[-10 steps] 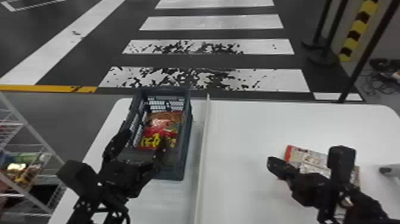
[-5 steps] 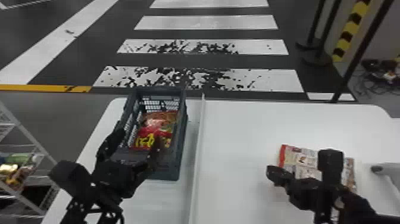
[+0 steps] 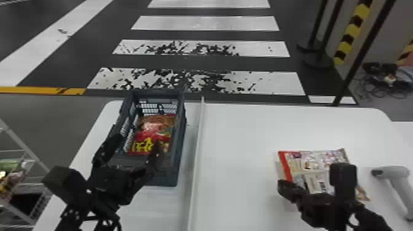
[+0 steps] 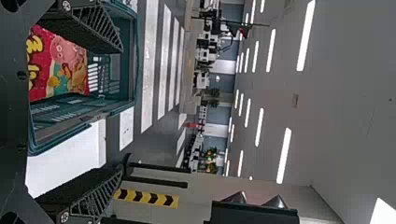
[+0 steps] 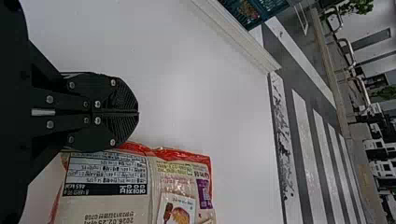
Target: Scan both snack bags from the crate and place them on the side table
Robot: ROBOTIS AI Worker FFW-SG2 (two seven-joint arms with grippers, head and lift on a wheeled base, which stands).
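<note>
1. The job looks partly done: the two bags are apart, one in the crate and one out on the white table, across the divider from the crate.
2. The red bag lies in the crate, so its lifting out, scanning and placing are all left to do.
3. The pale bag lies with its printed back up and a barcode showing. The scanner rests near it. Whether this bag has been scanned I cannot tell.
4. Which surface counts as the side table is not clear either, so I cannot say if the pale bag is in its final place.
5. The left gripper is at the crate, its fingers spread wide with nothing between them. It seems set for the red bag; a likely next step is to lower around that bag and close, taking care not to catch the crate's wall.
6. The right gripper is at the pale bag, its fingers pressed together on the bag's edge. It would need to spread them before taking the scanner.
</note>
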